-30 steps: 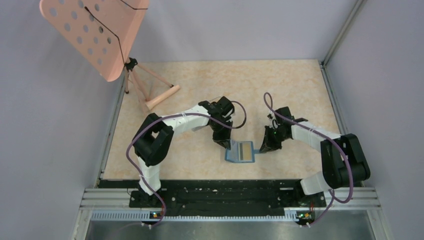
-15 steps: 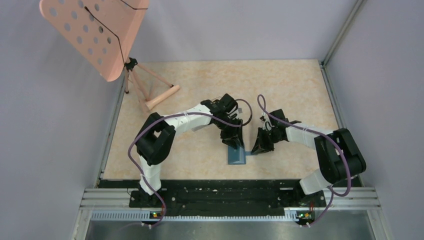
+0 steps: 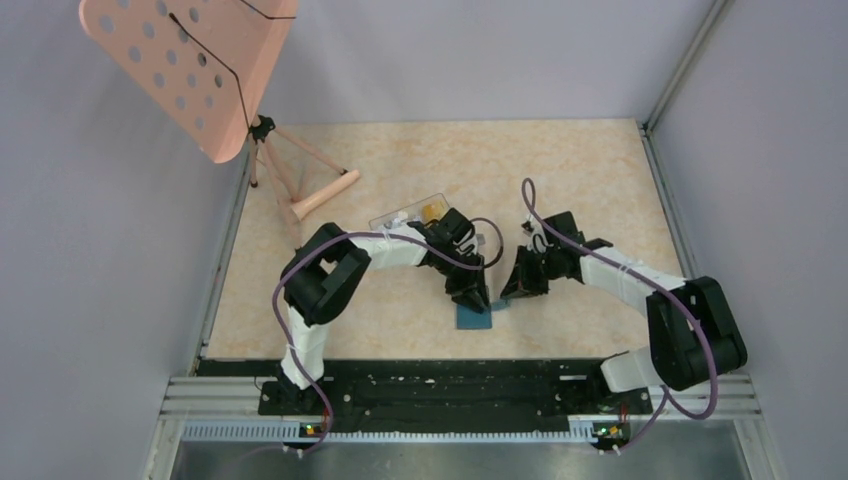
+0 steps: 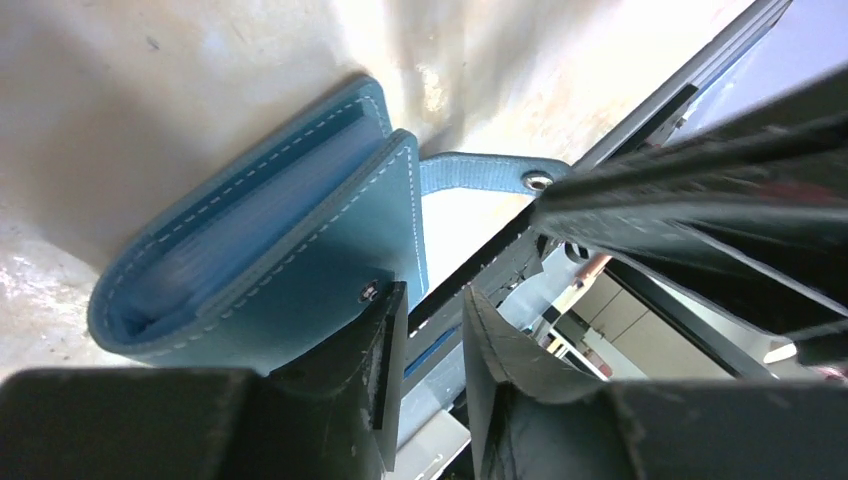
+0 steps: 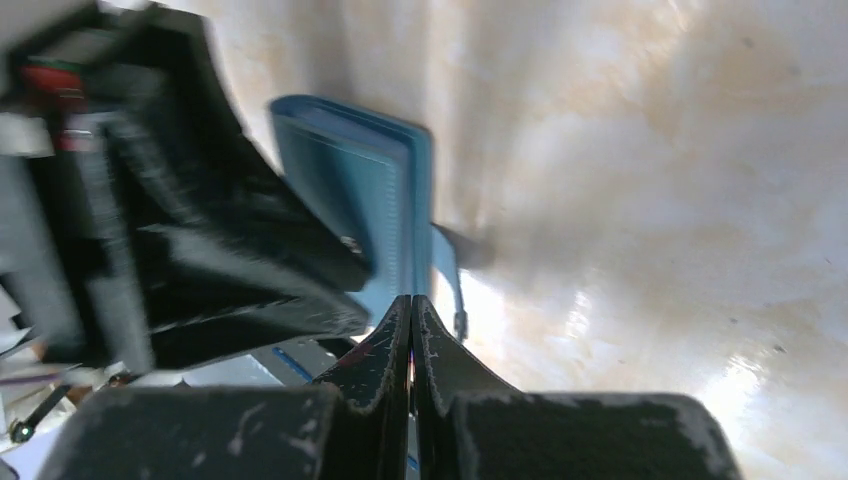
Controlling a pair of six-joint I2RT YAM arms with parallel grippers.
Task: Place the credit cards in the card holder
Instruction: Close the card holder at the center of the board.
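Overhead; wrist close-ups sharing card holder (image 4: pixel 300 255)

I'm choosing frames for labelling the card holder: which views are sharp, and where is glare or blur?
Left wrist: the card holder is sharp, stitching legible, glare washing the table behind it. Right wrist: smeared throughout, card holder soft, bright glare patches on the table. Top external: evenly lit and sharp, but the card holder is tiny.

The card holder (image 3: pixel 472 318) lies on the table (image 3: pixel 560 160) near its front edge. My left gripper (image 3: pixel 481 298) is over it, with my right gripper (image 3: pixel 508 291) just beside on the right. A box (image 3: pixel 400 214) sits behind my left wrist.
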